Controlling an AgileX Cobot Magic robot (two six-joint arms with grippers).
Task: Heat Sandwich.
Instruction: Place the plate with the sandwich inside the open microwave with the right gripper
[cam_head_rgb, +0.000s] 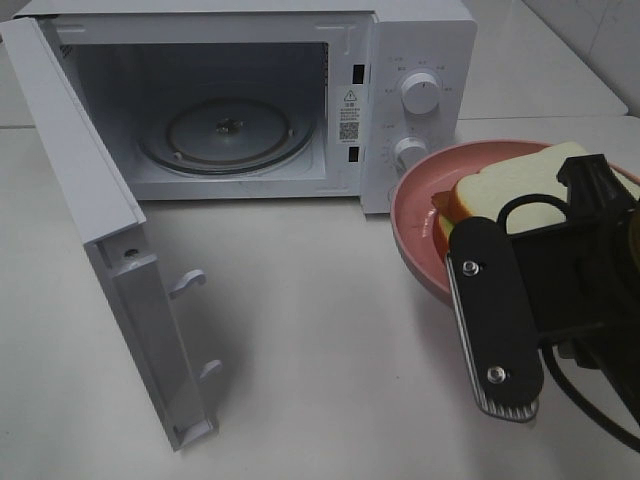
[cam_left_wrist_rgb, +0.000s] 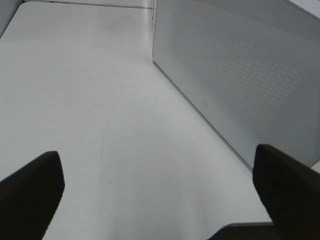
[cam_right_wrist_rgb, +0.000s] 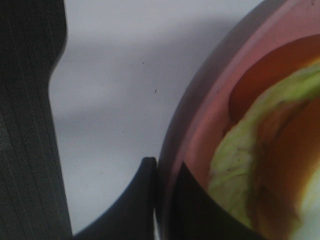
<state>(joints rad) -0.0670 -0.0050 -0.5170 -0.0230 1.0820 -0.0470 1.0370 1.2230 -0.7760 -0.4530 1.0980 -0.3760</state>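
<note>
Hiding the near side: the black body of the right gripper (cam_right_wrist_rgb: 167, 200) stands before the pink plate (cam_head_rgb: 410, 215) in the high view. It covers the plate's near right part and a corner of the sandwich (cam_head_rgb: 510, 185). The arm is cut off at that picture's right edge.
Right grip: the fingers pinch the plate's rim, one outside it and one inside, seen close in the right wrist view.
Sandwich: it lies on the pink plate, to the right of the microwave's front. White bread is on top, and lettuce and red filling show at its side, blurred in the wrist view.
Plate and table: whether the plate rests on the table (cam_head_rgb: 320, 340) or hangs just above it cannot be told.
Left gripper (cam_left_wrist_rgb: 160, 200): it is outside the high view. Its own view shows only two dark fingertips, spread wide over the white table.
Panel beside it: a white dotted panel stands near those fingertips; door face or side wall, I cannot tell.
Open room: white table surface runs between the door (cam_head_rgb: 80, 170) and the plate, before the cavity mouth.
Door: it stands wide open at the left, with two latch hooks (cam_head_rgb: 188, 283) on its free edge.
Plate's far rim: it is just beside the microwave (cam_head_rgb: 420, 40) below the lower knob (cam_head_rgb: 410, 152); contact cannot be told.
Cavity: it is open, with the glass turntable (cam_head_rgb: 225, 135) inside.
</note>
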